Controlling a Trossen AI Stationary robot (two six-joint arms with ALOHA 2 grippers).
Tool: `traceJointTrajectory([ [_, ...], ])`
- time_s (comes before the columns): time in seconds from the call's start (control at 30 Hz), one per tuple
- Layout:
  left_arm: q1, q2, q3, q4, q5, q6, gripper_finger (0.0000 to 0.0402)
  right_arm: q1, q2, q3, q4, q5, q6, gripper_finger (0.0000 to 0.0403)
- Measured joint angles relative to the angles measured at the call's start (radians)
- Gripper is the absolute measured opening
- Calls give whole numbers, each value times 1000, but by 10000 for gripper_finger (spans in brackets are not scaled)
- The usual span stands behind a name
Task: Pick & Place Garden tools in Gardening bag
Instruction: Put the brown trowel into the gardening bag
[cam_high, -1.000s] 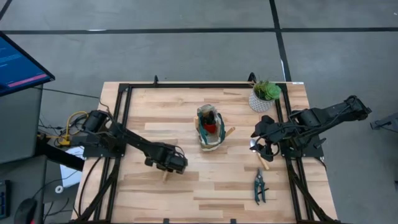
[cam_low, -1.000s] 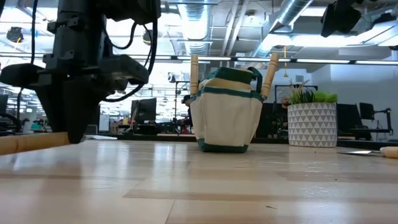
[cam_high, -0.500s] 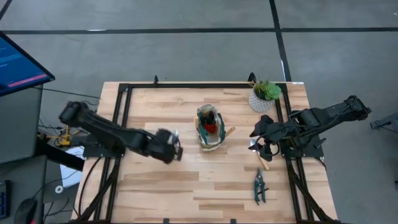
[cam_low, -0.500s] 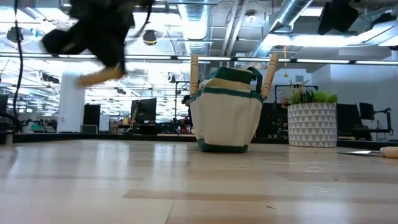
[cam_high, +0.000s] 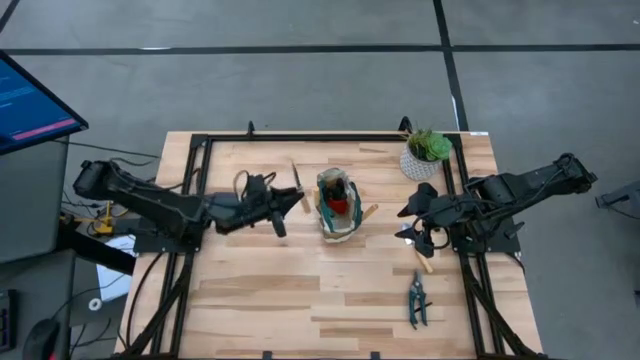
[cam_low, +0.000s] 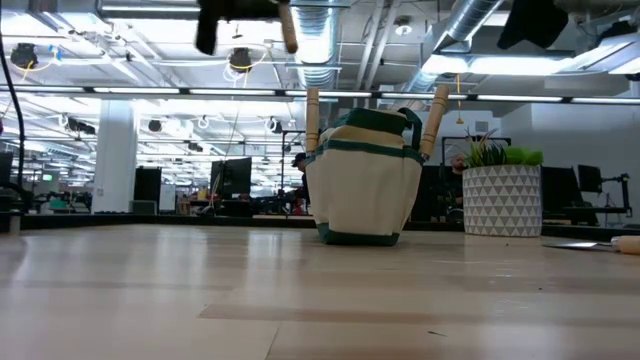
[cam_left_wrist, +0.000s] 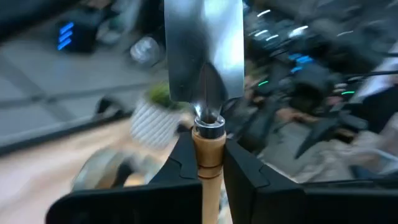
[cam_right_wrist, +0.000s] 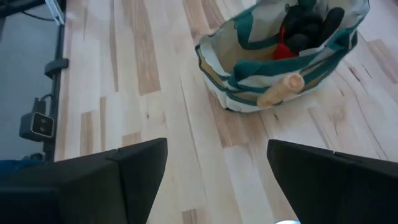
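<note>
The beige gardening bag with green trim (cam_high: 338, 205) stands upright at mid table; it also shows in the low view (cam_low: 365, 180) and the right wrist view (cam_right_wrist: 280, 56). Red and dark items lie inside it, and wooden handles (cam_low: 437, 110) stick up from its side pockets. My left gripper (cam_high: 288, 197) is high over the table just left of the bag, shut on a trowel (cam_high: 298, 185). My right gripper (cam_high: 412, 222) is open and empty right of the bag, above a second trowel (cam_high: 422, 257). Green pruning shears (cam_high: 417, 300) lie flat near the right front. My left gripper pinches the trowel's wooden handle (cam_left_wrist: 208, 155) between its two fingers, just behind the metal collar. The silver blade (cam_left_wrist: 204, 50) stands out past the fingers. The trowel is lifted clear of the table, tilted, with its handle end (cam_low: 288, 30) lowest.
A green plant in a white patterned pot (cam_high: 425, 155) stands at the far right corner. A black frame (cam_high: 200, 200) runs round the table's edges. Bare wood lies along the near half of the table.
My left gripper, which was down on the table at the near left and shut on the trowel's handle, has risen high with the trowel. It has swung toward the far edge and the bag, turning as it went. The trowel is now lifted clear.
</note>
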Motion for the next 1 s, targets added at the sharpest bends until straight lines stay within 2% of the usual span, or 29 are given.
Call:
traceJointTrajectory([
  [0.07,45,18,-54,172,98,79,10,0,0,0,19,0,0,270],
  [0.13,80,29,-95,267,166,130,10,0,0,0,45,0,1,270],
  [0.3,106,76,-144,320,250,196,10,0,0,0,95,1,12,270],
  [0.43,100,158,-172,433,303,236,10,-1,0,0,104,20,44,270],
  [0.57,100,251,-181,507,327,238,10,-1,0,0,106,29,79,270],
  [0.77,106,357,-181,517,327,245,10,-1,8,0,119,44,105,270],
  [1.0,135,396,-181,558,337,273,10,0,14,0,173,45,106,270],
])
